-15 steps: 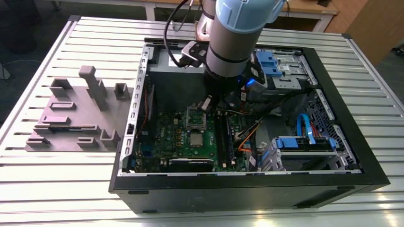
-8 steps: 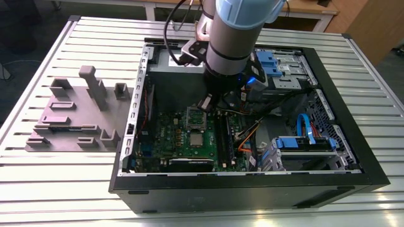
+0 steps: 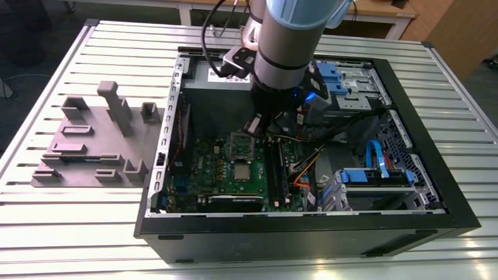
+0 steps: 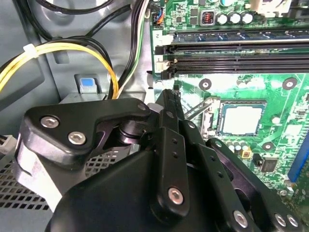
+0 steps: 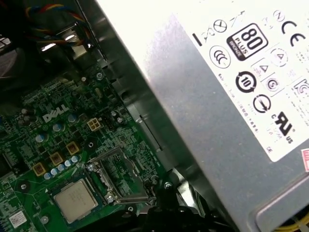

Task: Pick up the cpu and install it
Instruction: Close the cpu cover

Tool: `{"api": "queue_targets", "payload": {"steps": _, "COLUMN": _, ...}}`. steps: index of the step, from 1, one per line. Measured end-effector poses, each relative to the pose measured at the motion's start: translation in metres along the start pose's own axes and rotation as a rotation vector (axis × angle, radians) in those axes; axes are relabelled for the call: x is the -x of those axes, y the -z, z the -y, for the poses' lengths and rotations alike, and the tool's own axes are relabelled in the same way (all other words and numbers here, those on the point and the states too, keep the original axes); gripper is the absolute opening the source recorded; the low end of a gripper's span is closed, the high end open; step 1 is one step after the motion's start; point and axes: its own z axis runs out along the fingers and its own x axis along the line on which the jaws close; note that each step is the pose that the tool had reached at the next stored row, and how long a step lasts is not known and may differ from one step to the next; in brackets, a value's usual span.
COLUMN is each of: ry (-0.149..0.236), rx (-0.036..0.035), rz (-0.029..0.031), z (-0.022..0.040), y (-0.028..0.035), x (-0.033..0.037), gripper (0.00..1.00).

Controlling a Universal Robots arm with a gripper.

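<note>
The cpu (image 3: 244,171) lies flat in its socket on the green motherboard (image 3: 202,169), silver top up; it also shows in both wrist views as the cpu (image 4: 240,120) (image 5: 75,200). The socket's metal retention frame (image 4: 203,108) (image 5: 120,179) stands raised beside the chip. My gripper (image 3: 255,125) hangs inside the open computer case, above the board and just behind the socket. Its black fingers meet in a narrow tip, the gripper (image 4: 167,94) (image 5: 166,188), shut with nothing held, close to the raised frame.
A grey plastic fixture block (image 3: 93,146) sits on the slatted table at the exterior view's left. The silver power supply (image 5: 231,96) is close beside the gripper. Black memory slots (image 4: 231,53), yellow cables (image 4: 63,48) and blue drive cages (image 3: 374,175) crowd the case.
</note>
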Motion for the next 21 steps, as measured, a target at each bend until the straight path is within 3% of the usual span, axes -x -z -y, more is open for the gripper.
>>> {"api": "queue_targets", "payload": {"steps": 5, "ry": 0.000, "rx": -0.0050, "rz": -0.0077, "z": -0.0008, "y": 0.0034, "x": -0.0001, "gripper": 0.10}}
{"api": "queue_targets", "payload": {"steps": 12, "ry": 0.001, "rx": -0.0167, "rz": -0.0259, "z": -0.0022, "y": 0.0057, "x": -0.0008, "gripper": 0.10}}
{"api": "queue_targets", "payload": {"steps": 21, "ry": 0.002, "rx": -0.0182, "rz": -0.0282, "z": -0.0046, "y": 0.0093, "x": -0.0018, "gripper": 0.10}}
